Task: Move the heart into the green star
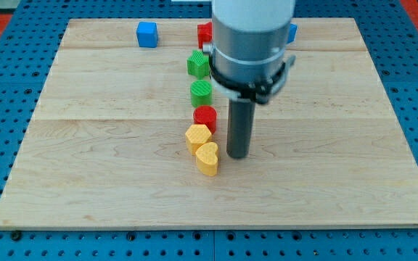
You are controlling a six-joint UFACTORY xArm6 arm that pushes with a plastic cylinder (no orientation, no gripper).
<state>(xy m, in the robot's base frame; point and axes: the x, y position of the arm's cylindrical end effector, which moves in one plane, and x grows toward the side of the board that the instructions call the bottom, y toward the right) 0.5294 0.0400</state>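
The yellow heart (207,159) lies near the middle of the desk (85,167), a little below centre, with its upper left side touching a yellow block (197,135) of unclear shape. Above these, a column of blocks runs toward the view's top: a red cylinder (205,117) just above the yellow block, then a green block (202,92) that looks round, then the green star (198,64), and a red block (205,33) half hidden by the arm near the top edge. So three blocks stand between the heart and the green star.

Wide bare wood lies to the view's left, right and bottom of the heart, well away from every desk edge.

My tip (239,155) rests just to the view's right of the heart, a narrow gap apart. The rod has no fingers, so nothing is pinched or held.

A blue cube (147,34) sits at the top left, and another blue block (292,32) peeks out behind the arm at the top right.
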